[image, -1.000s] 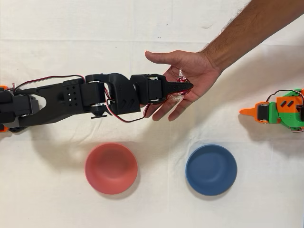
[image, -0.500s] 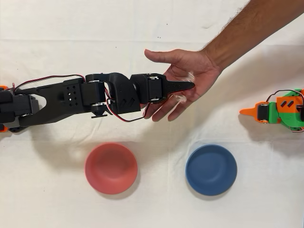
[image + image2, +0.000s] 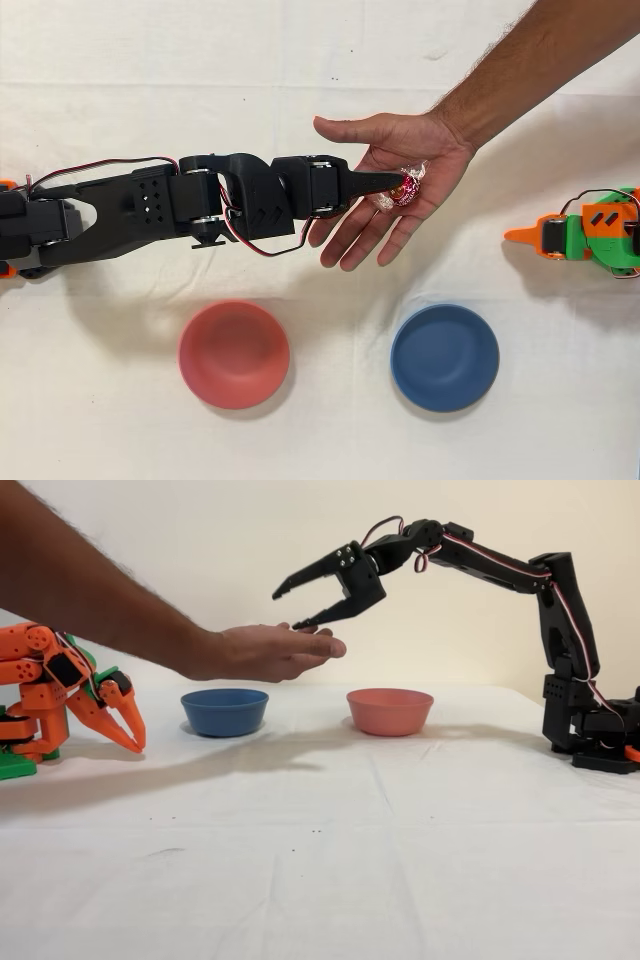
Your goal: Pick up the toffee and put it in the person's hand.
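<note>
My black two-finger end effector (image 3: 297,608) hangs spread above the shiny red-wrapped toffee (image 3: 406,188), apparently resting on the person's bare open palm (image 3: 425,170).

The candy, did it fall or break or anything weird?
Nothing looks wrong. The toffee lies whole on the palm of the person's hand, and the black arm's claw is open above it. The red bowl and blue bowl sit upright and empty.

Red bowl (image 3: 234,354) beside blue bowl (image 3: 444,357), apart, on white tablecloth (image 3: 330,440); orange arm (image 3: 590,235) idle
</note>
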You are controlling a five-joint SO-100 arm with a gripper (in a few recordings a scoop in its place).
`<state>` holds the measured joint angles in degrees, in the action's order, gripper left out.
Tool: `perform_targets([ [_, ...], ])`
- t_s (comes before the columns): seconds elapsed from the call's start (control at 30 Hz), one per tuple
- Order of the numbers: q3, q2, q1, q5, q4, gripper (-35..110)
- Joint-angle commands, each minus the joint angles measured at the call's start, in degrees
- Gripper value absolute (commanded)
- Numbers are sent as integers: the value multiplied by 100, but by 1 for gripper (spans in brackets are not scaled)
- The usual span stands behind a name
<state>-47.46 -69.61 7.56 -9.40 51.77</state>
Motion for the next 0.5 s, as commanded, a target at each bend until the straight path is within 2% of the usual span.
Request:
perform_targets([
  [0.0,-246,-1195,70,211,624,19],
  [0.2,-1591,-2250,-26,439,1371,14],
  [0.47,-3779,-3867,-167,475,1617,4],
])
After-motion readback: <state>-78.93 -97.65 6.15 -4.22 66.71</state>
